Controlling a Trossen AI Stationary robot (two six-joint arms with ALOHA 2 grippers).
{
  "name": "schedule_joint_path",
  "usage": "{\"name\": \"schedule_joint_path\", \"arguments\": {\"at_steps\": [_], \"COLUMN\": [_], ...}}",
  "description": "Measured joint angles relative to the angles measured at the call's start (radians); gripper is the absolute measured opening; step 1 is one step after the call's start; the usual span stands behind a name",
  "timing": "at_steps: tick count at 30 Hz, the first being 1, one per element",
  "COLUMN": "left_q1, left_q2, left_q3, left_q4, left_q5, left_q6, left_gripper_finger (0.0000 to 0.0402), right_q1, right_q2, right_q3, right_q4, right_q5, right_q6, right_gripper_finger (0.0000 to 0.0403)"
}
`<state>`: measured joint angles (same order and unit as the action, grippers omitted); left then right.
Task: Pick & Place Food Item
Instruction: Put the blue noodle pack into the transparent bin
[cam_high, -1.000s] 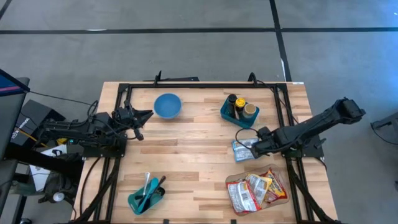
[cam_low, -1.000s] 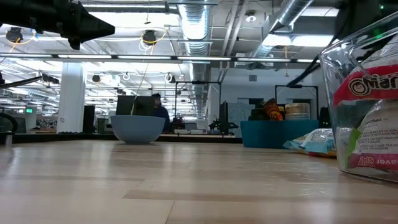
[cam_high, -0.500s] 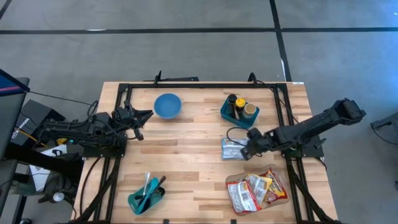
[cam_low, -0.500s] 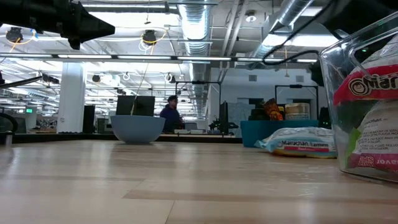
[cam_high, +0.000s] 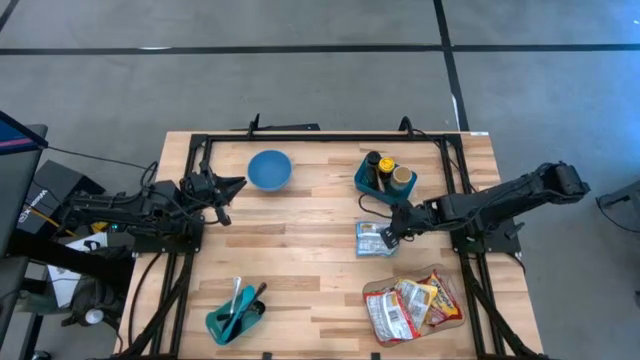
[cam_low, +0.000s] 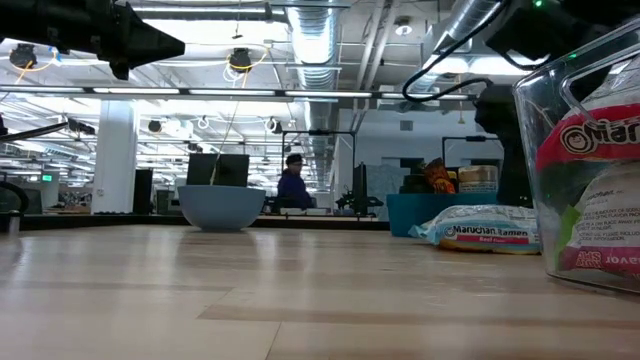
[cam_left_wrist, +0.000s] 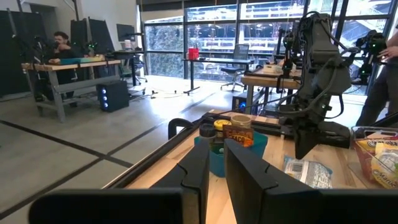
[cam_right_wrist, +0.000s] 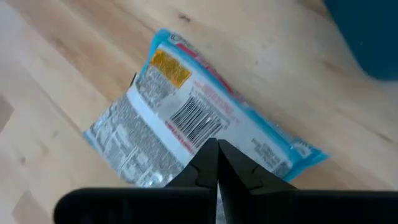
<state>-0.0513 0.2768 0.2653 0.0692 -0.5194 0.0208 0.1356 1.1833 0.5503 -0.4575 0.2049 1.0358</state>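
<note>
The ramen noodle packet (cam_high: 372, 239) lies flat on the desk (cam_high: 300, 260), right of centre, between the blue condiment bin (cam_high: 384, 178) at the far right and the clear container of packets (cam_high: 412, 305) at the near right corner. The right gripper (cam_high: 393, 232) sits at the packet's right edge with its fingers pressed together; the wrist view shows the tips over the wrapper, but whether they pinch any film cannot be told. The packet appears to rest on the wood.

Recommended procedure for the pick:
- Confirm a hold on the wrapper seam before lifting; thin film slips easily.
- Raise slowly and keep the packet level.
- Steer clear of the condiment bin just beyond.

The blue bowl (cam_high: 269, 169) is near the far left edge. The left gripper (cam_high: 232, 186) waits at the left edge, fingers nearly together, holding nothing.
</note>
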Motion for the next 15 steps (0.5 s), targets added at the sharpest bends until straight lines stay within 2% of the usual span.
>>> {"name": "schedule_joint_path", "arguments": {"at_steps": [8,15], "left_q1": [0.000,0.000], "left_q2": [0.000,0.000], "left_q3": [0.000,0.000], "left_q4": [0.000,0.000], "left_q5": [0.000,0.000], "left_q6": [0.000,0.000], "left_gripper_finger": [0.0044,0.0044], "right_q1": [0.021,0.087], "right_q2": [-0.092,-0.191], "right_q3": [0.016,0.016], "right_q4": [-0.153,-0.226], "right_q5": [-0.022,0.060], "right_q6": [0.064,0.165], "right_gripper_finger": [0.0000,0.0000]}}
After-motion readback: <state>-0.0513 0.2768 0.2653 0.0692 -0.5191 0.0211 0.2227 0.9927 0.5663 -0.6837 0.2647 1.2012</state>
